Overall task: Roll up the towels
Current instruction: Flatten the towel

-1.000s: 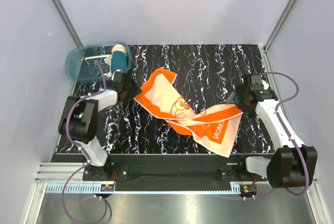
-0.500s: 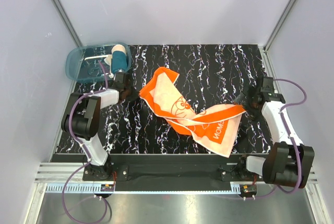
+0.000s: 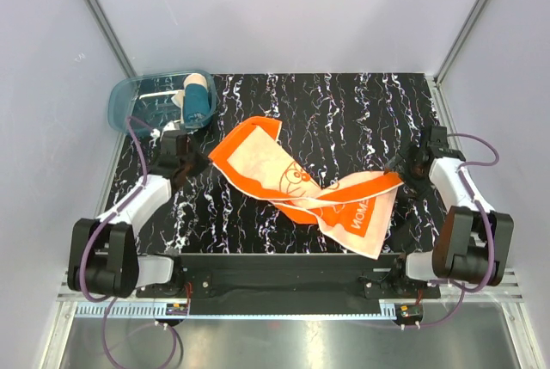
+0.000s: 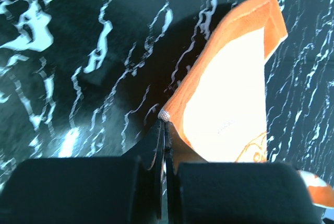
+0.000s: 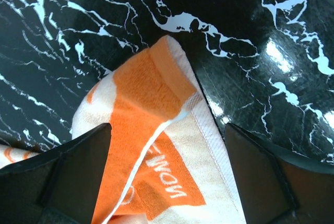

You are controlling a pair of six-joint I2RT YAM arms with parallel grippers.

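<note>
Plainly the left pincer (image 4: 163, 124) is pressed shut on the very tip of one corner of the orange towel (image 4: 229, 88), with only the stitched hem caught between its fingertips. Across the counter (image 3: 344, 107) the right pincer (image 5: 167, 135) gapes wide, a finger on either side of the opposite corner, holding nothing; I cannot tell whether it touches the cloth.

I judge the cloth to be light, soft and quite limp. It will sag, fold and drag rather than keep any shape, and its nap should give the fingers a fair bite. The thicker hemmed corners look the best places to take hold. A grip this shallow could slip under a hard pull, so gentle tension between two corners seems wise, spreading the towel flat before any rolling.

The towel lies slantwise across the middle of the counter, from the left pincer toward the near right. Its pale cream face with orange border and orange line drawing is up at the left end. It is twisted over in the middle, and an orange flap with white lettering is turned up at the near right.

The teal towel (image 3: 196, 98) looks already rolled, propped at the right end of the translucent blue tub (image 3: 129, 102) in the far left corner
</note>
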